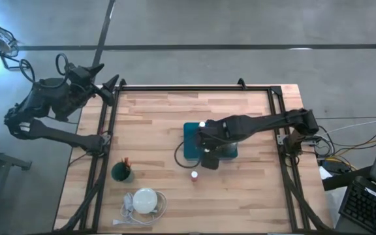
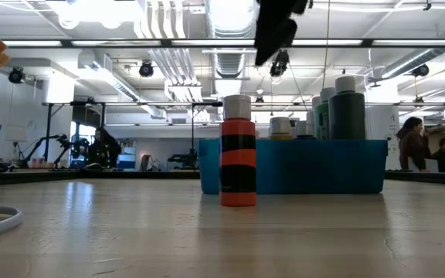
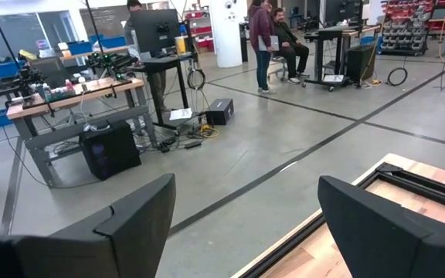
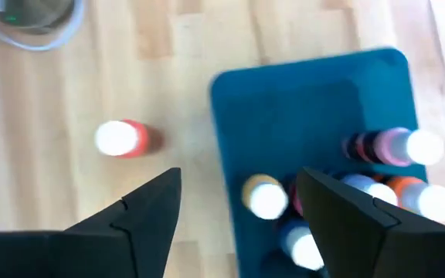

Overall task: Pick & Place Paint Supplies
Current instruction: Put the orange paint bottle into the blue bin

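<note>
Paint bottles (image 4: pixel 408 147) stand crowded at one end of the teal tray (image 1: pixel 191 140) mid-desk; a red bottle (image 1: pixel 194 175) stands alone just outside its edge. Right gripper (image 1: pixel 209 154) hovers released above the tray rim, holding nothing. Left gripper (image 1: pixel 109 83), fingers spread, is parked beyond the desk's (image 1: pixel 175 196) far-left corner.

Grey concrete floor (image 3: pixel 284 131) crossed by dark lines, desks (image 3: pixel 76 96) with cables and computers, people (image 3: pixel 273 35) by the far benches, ducts (image 2: pixel 168 58) and lamps overhead.

Right pincer (image 1: pixel 209 155) mid-table, fingers apart (nothing held); left pincer (image 3: pixel 246 224) parked off-table, open.
</note>
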`<state>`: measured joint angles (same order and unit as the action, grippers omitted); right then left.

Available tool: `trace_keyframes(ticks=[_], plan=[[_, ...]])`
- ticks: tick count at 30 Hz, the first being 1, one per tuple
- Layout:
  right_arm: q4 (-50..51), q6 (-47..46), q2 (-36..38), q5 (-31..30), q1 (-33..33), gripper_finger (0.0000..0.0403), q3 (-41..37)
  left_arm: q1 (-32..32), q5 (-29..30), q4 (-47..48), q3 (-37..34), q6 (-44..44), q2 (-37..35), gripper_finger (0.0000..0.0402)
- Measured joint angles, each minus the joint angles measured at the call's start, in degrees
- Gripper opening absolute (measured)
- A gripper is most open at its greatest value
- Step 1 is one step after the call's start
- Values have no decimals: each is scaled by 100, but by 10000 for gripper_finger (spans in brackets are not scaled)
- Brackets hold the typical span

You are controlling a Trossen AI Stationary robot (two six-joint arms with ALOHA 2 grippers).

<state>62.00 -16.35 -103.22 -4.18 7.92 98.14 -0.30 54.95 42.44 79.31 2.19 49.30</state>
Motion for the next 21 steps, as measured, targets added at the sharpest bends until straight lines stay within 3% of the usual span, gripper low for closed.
trace_keyframes(ticks=[13, 21], plan=[[-73, -672, -70, -5, 901, 238, 289, 0, 1, 0, 0, -4, 2, 320], [330, -425, -1034, 153, 974, 246, 1288, -2, 1, 0, 0, -95, 8, 320]])
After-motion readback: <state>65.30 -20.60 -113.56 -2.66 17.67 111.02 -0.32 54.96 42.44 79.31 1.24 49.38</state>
